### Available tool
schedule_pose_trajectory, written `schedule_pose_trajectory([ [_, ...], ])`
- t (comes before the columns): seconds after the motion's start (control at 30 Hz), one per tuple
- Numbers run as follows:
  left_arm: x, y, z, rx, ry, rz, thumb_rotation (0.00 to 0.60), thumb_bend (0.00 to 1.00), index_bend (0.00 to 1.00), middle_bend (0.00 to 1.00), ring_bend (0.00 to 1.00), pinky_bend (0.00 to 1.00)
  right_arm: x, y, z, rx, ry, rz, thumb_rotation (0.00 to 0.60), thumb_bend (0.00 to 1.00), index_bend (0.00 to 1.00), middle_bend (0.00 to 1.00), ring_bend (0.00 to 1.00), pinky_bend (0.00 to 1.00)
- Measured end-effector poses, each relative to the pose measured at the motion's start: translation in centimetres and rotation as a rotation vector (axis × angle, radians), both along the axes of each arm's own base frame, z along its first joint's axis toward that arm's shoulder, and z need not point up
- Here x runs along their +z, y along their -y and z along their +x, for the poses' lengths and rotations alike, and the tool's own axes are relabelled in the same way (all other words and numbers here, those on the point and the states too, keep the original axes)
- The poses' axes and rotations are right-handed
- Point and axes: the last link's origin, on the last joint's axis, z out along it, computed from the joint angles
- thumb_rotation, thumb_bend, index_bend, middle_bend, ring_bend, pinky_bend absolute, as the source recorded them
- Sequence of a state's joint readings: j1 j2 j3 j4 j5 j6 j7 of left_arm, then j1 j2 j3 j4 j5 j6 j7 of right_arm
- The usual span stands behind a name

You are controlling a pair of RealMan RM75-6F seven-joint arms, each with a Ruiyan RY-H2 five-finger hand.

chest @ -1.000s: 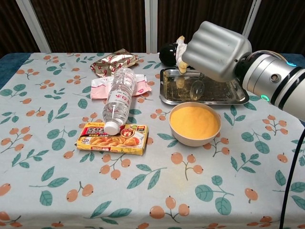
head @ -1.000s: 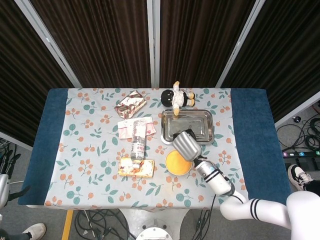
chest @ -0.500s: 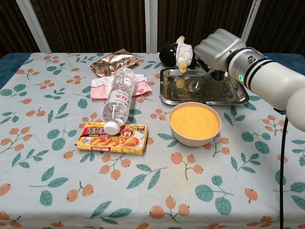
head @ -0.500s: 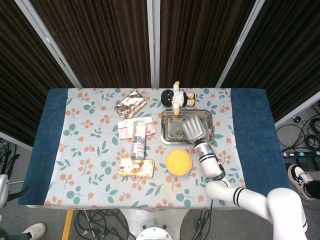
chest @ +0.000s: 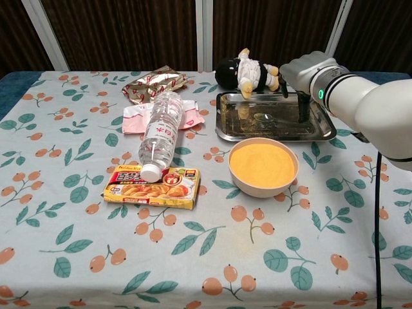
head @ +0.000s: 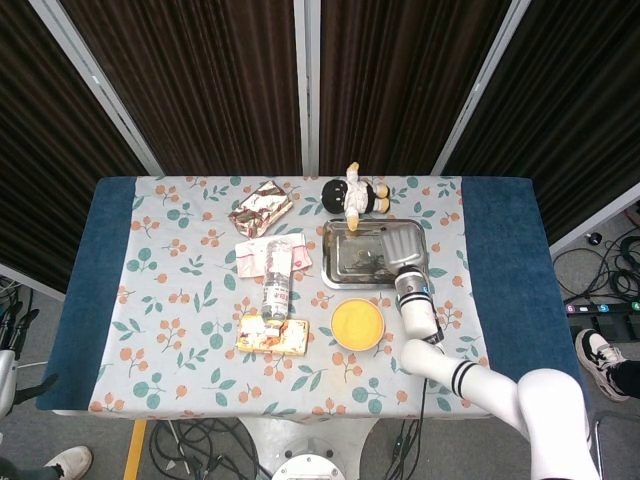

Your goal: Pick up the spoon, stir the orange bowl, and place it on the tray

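Spoon lies inside the tray, right of centre in the chest view, its bowl end toward the tray's middle and its handle running right toward the right hand.

Nearest the camera, the counter wears a cloth printed with leaves and orange berries. A flat food box lies left of centre. A clear bottle rests on its side with the capped end over the box's upper edge and its far end over a pink packet.

Right of the box sits the bowl, filled with something smooth and orange; nothing stands in it. Just beyond it is the metal tray, holding only the spoon.

The right hand hovers over the tray's right part. In the chest view dark fingers point down toward the spoon's handle; I cannot tell whether they touch or pinch it, and the head view shows only the back of the hand.

A plush doll lies at the tray's far edge, and a shiny wrapped packet lies further left. The left hand shows only at the far left edge of the head view.
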State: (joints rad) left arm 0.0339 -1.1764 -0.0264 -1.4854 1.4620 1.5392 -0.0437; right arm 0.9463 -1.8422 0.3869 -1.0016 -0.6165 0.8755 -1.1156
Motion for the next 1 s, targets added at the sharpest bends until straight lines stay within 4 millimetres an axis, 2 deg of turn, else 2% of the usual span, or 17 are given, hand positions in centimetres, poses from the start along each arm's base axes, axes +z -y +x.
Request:
schedule_pose_trajectory([
  [0.1, 0.0, -0.1, 0.0, -0.002, 0.001, 0.001, 0.6, 0.09, 0.16, 0.08, 0.09, 0.12, 1.4, -0.5, 0.0, 0.017, 0.036, -0.011, 0.6, 0.11, 0.36, 0.97, 0.98, 1.0],
  [0.2, 0.0, -0.3, 0.0, -0.005, 0.002, -0.003, 0.6, 0.09, 0.16, 0.08, 0.09, 0.12, 3.5, -1.6, -0.4, 0.044, 0.078, -0.021, 0.6, 0.14, 0.4, 0.87, 0.87, 0.98],
  [0.33, -0.1, -0.6, 0.2, -0.018, 0.002, -0.007, 0.6, 0.09, 0.16, 0.08, 0.09, 0.12, 7.3, -4.1, -2.0, 0.065, 0.146, -0.042, 0.6, 0.15, 0.4, 0.66, 0.66, 0.78],
  [0.4, -0.1, -0.8, 0.4, -0.024, 0.002, -0.011, 0.6, 0.09, 0.16, 0.08, 0.09, 0.12, 9.9, -5.9, -3.5, 0.063, 0.187, -0.061, 0.6, 0.15, 0.4, 0.55, 0.57, 0.73],
  [0.47, -0.2, -1.1, 0.6, -0.033, 0.002, -0.016, 0.6, 0.09, 0.16, 0.08, 0.09, 0.12, 12.1, -7.5, -5.2, 0.046, 0.218, -0.078, 0.6, 0.15, 0.34, 0.4, 0.44, 0.63],
  [0.53, -0.2, -1.2, 0.7, -0.036, 0.001, -0.021, 0.6, 0.09, 0.16, 0.08, 0.09, 0.12, 14.3, -9.2, -7.2, 0.017, 0.252, -0.095, 0.6, 0.15, 0.24, 0.27, 0.26, 0.43],
  [0.63, -0.3, -1.5, 0.9, -0.042, 0.0, -0.029, 0.6, 0.09, 0.16, 0.08, 0.09, 0.12, 16.0, -11.6, -9.5, -0.012, 0.319, -0.103, 0.6, 0.15, 0.15, 0.16, 0.1, 0.26],
  [0.8, -0.6, -1.8, 1.3, -0.052, -0.001, -0.043, 0.6, 0.09, 0.16, 0.08, 0.09, 0.12, 17.9, -16.1, -12.5, -0.012, 0.45, -0.128, 0.6, 0.16, 0.11, 0.11, 0.03, 0.2],
  [1.0, -1.0, -2.2, 1.9, -0.062, -0.004, -0.052, 0.6, 0.09, 0.16, 0.08, 0.09, 0.12, 19.8, -21.2, -15.1, 0.059, 0.524, -0.201, 0.6, 0.16, 0.11, 0.13, 0.03, 0.15],
])
